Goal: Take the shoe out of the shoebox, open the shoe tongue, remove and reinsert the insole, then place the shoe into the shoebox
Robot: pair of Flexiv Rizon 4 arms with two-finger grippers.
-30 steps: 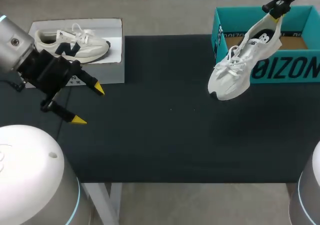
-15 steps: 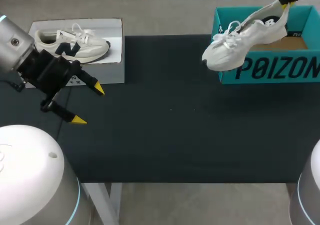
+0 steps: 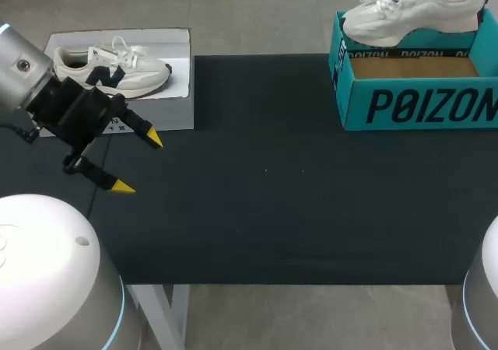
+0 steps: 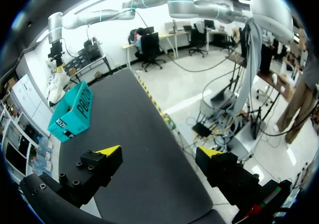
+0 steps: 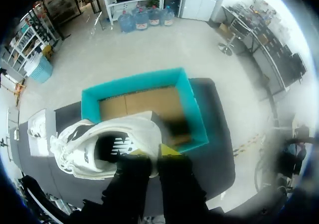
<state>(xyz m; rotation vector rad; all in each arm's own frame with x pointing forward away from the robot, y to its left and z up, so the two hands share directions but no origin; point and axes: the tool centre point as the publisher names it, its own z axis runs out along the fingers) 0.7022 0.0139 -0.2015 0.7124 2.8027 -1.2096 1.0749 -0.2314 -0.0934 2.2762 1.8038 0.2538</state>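
R pincer (image 5: 151, 152): tips nearly together, clamped on the heel rim of the shoe (image 5: 102, 145). 1 s ago the shoe hung toe-down in front of the shoebox's front wall. Since then it's been lifted and swung level, and is now over the shoebox's (image 3: 420, 105) back edge, toe twd the table's middle, not inside.

Shoe: white sneaker w/ white laces and a thick pale sole. Wrist view shows a dark opening w/ a pale mark inside. Shoebox is teal w/ a brown cardboard floor, open top, at the table's (image 3: 272, 202) far R corner.

R arm is almost out of head view at the top R corner. Its wrist cam looks straight down on shoe and box.

L pincer (image 3: 138, 162): fingers spread wide, nothing between them, same spot as 1 s ago, well above the table's L part. L arm comes in from the L side.

Just beyond it, another sneaker (image 3: 113, 66) w/ a dark side mark lies on a pale box (image 3: 175, 109).
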